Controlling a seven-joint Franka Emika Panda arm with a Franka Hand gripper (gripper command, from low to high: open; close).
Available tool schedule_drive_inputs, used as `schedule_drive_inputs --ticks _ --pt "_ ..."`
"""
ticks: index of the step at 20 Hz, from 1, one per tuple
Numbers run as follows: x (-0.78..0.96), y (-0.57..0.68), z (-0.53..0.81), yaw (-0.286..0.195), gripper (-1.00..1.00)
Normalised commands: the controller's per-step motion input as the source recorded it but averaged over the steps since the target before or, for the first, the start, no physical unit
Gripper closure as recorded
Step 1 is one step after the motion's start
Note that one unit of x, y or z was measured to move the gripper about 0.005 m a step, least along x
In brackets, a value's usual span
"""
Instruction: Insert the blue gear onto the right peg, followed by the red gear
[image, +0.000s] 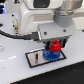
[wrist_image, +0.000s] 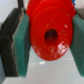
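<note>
Holding the small round bright-red plastic gear (wrist_image: 49, 34) right above the flat toothed bright-blue plastic gear (image: 50, 55), already on the white black-bordered plate (image: 33, 59).
My jaws pinch its raised hub by the sides; I reckon it's light, stiff and slippery, so hub grip suits.

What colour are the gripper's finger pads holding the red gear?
Teal-green pads clamp the red gear; clearest in the wrist view.
</note>
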Motion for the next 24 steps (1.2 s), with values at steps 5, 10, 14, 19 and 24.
schedule_drive_inputs --ticks 5,10,14,19,24 --pt "0.07 -0.10 0.17 0.000 1.00" --pt "0.11 -0.11 -0.15 0.000 1.00" --pt "0.12 -0.10 -0.20 0.000 1.00" --pt "0.08 0.00 0.11 0.000 1.00" --pt "0.00 0.00 0.15 0.000 1.00"
